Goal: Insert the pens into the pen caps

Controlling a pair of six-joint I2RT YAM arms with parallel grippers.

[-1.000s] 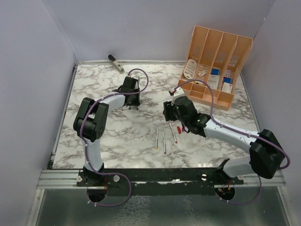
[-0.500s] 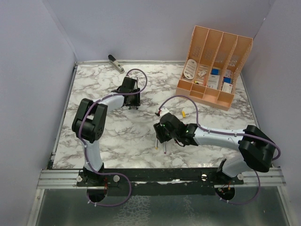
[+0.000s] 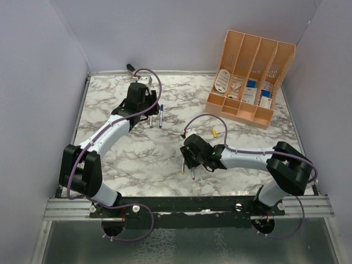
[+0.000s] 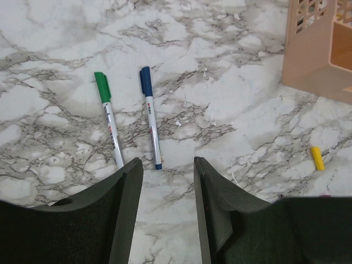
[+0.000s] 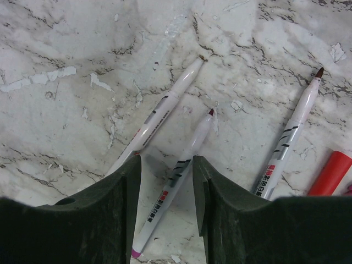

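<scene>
Left gripper (image 4: 166,165) spread near a blue-capped pen (image 4: 150,115); right gripper (image 5: 166,162) spread around an uncapped pen (image 5: 197,136)

high overview; both wrist cameras face the table (image 3: 165,159) closely.

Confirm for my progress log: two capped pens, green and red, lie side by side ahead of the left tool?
Not red: the left wrist view shows the green-capped pen and a blue-capped pen side by side ahead of the left tool.

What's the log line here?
left gripper open by capped blue pen | right gripper open, straddling uncapped magenta-ended pen | yellow cap loose
</scene>
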